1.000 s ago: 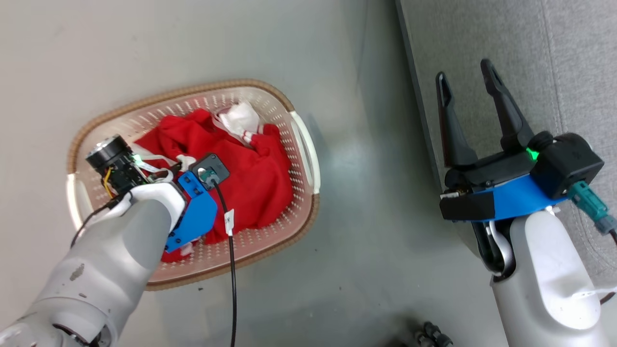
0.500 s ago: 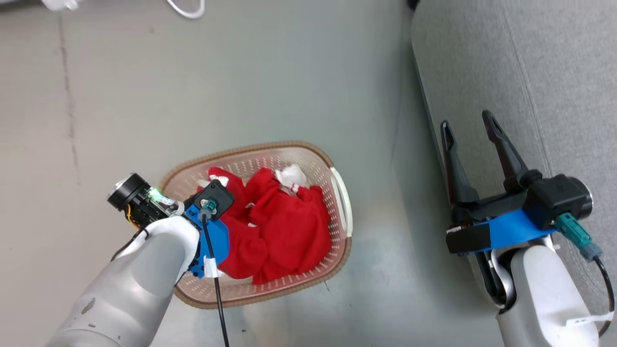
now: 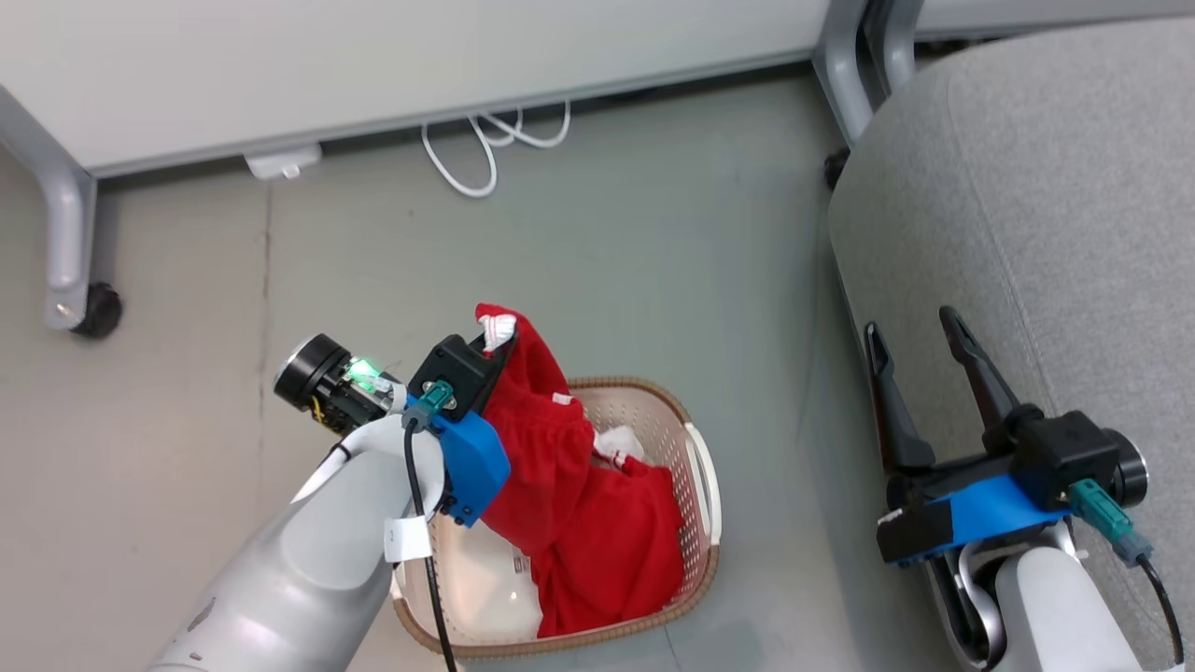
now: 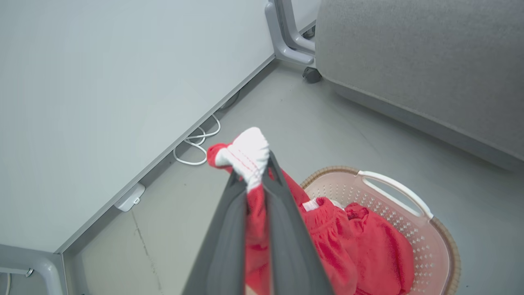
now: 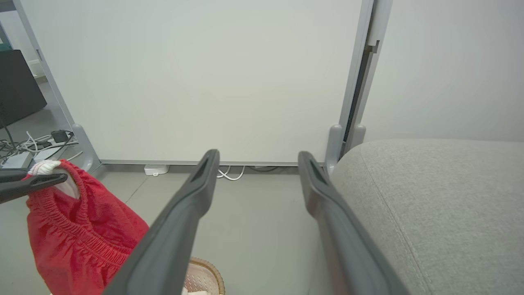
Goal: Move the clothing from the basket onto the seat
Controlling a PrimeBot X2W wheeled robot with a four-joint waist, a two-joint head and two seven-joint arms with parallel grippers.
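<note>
Now lifted | left pincer [image 4: 253, 172] grips clothing [image 3: 579, 504] | above basket [image 3: 644, 385]

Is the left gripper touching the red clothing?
Touching. In the left wrist view the left gripper has its jaws shut on the clothing, with white trim bunched above their tips.

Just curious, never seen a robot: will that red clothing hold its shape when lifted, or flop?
Probably floppy: the clothing hangs in folds from the left gripper, its lower end trailing into the basket. Likely light: jaws shut on one small bunch of white trim carry it. It might snag the basket rim.
</note>
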